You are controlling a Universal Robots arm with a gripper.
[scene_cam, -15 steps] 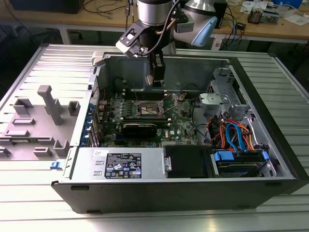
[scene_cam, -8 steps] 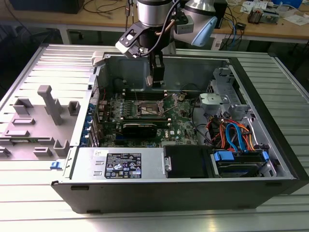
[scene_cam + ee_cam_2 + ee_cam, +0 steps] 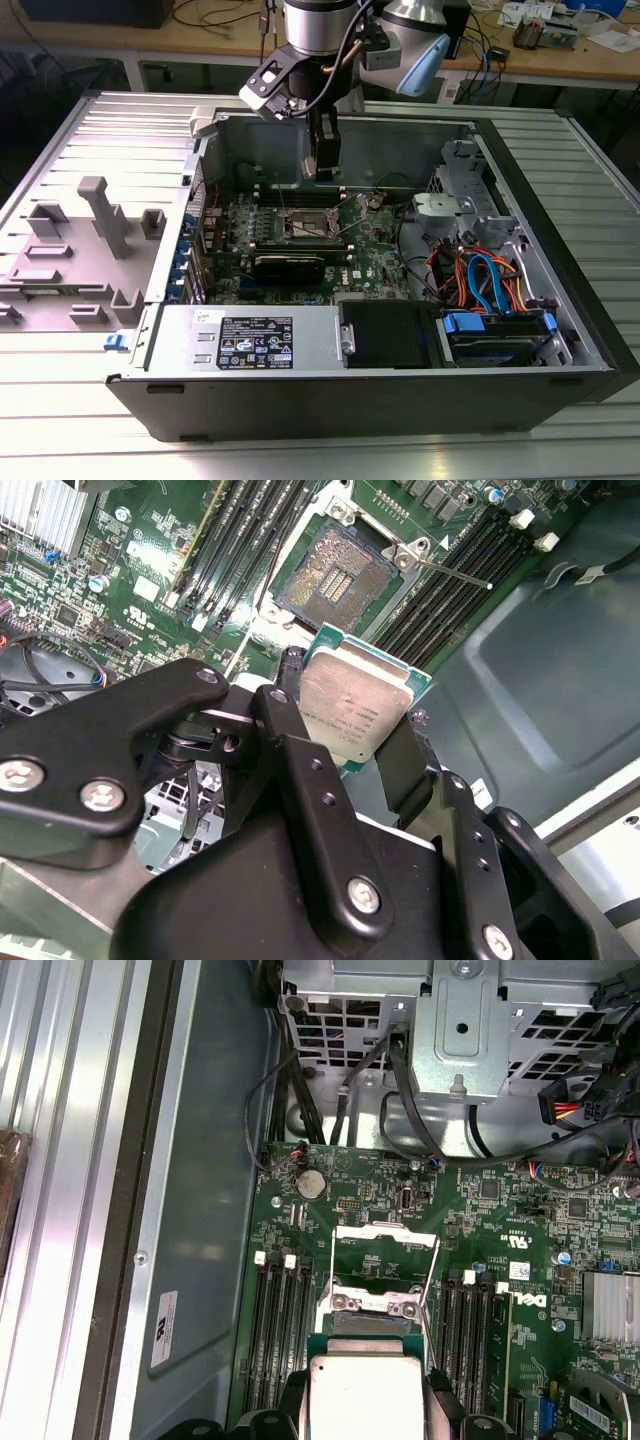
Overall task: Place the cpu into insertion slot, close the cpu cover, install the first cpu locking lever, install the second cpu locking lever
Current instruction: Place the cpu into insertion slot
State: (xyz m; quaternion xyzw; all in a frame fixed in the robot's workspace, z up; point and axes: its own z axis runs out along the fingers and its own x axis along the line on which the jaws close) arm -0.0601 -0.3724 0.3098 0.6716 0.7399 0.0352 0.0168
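Clamping the cpu, the end effector hides its sides.

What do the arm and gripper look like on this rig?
The arm has silver-grey cylindrical joints with a pale blue-grey cap, and a black cable loops along its wrist. The gripper is matte black: hinged linkage bars pinned with silver screws, ending in flat black fingers.

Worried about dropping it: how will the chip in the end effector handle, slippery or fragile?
The chip looks thin, flat and stiff, so probably light. Its smooth metal top may be slippery, and the end effector grips only its edges.
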